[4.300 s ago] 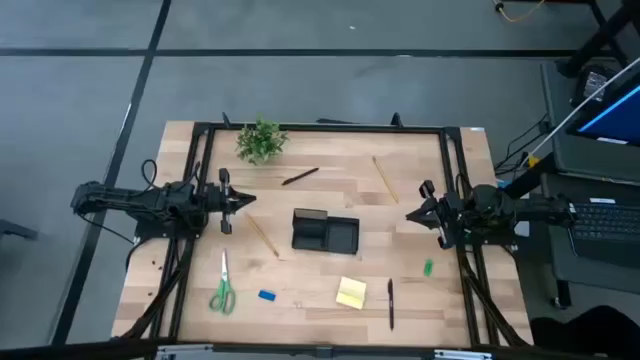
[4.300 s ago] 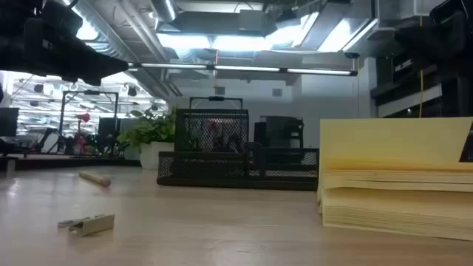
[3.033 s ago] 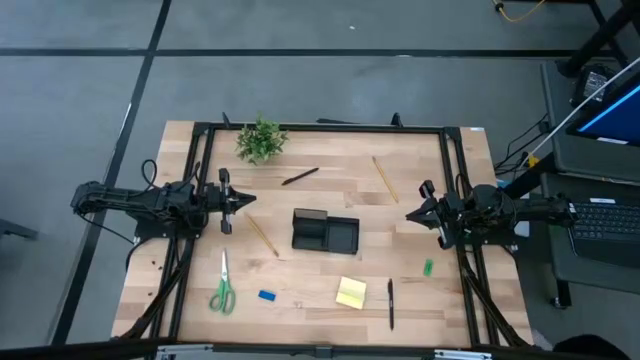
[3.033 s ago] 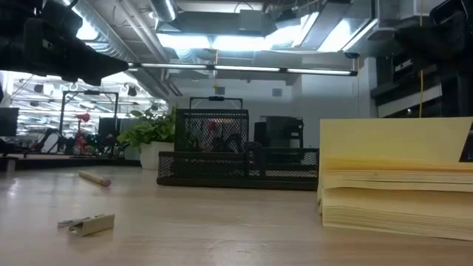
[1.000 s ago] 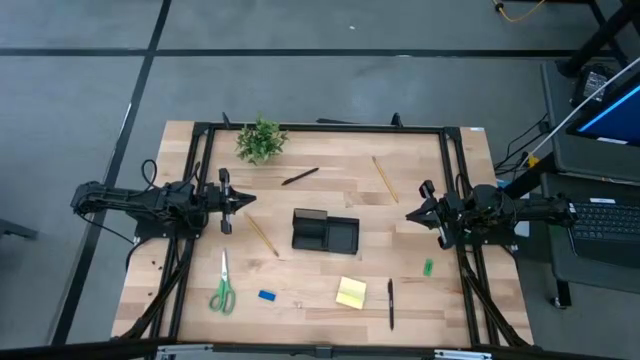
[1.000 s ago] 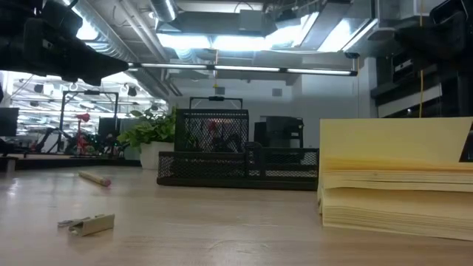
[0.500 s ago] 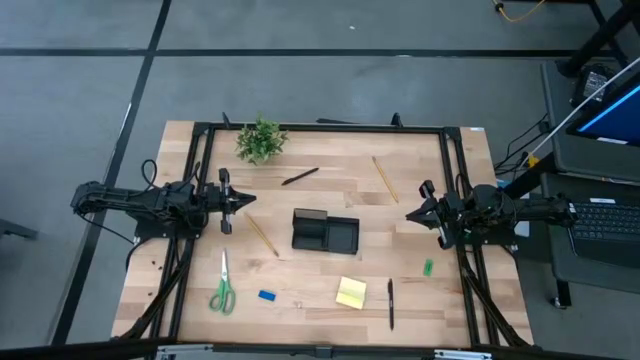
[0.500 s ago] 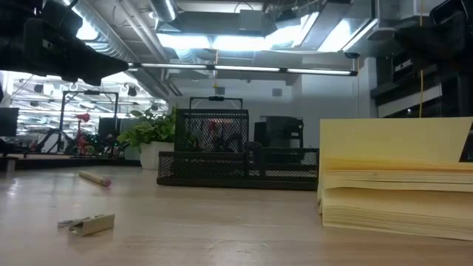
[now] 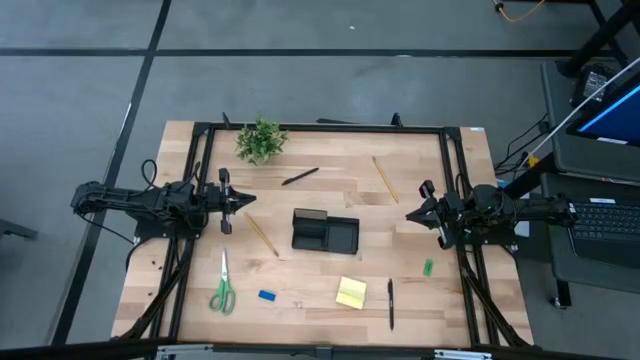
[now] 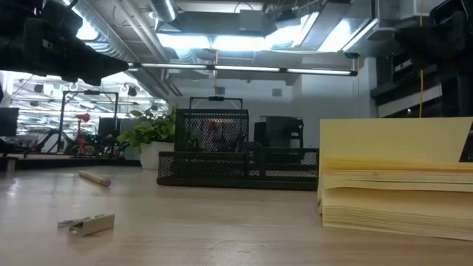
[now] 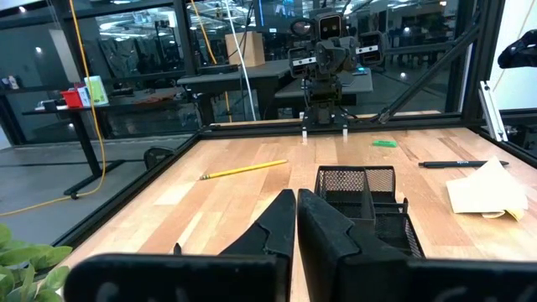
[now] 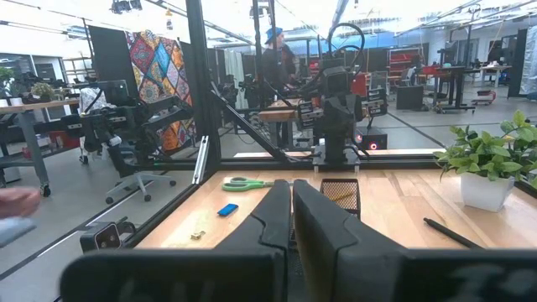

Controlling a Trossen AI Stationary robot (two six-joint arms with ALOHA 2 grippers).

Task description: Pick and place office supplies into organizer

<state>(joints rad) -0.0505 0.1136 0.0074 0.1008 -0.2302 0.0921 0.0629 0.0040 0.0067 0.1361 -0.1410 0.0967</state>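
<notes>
Black mesh organizer (image 9: 325,232) stood mid-surface; green-handled scissors (image 9: 222,288), blue block (image 9: 266,295), yellow sticky pad (image 9: 351,292), pens (image 9: 390,303) and pencils (image 9: 263,236) lay scattered around it.

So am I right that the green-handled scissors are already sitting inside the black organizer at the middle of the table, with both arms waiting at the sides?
Not quite: the scissors lie on the table near its front left corner, apart from the organizer, as the high view shows. The organizer is at the middle, and both arms wait at the sides.

Left tool (image 9: 247,199) and right tool (image 9: 409,216) closed, facing inward.
</notes>
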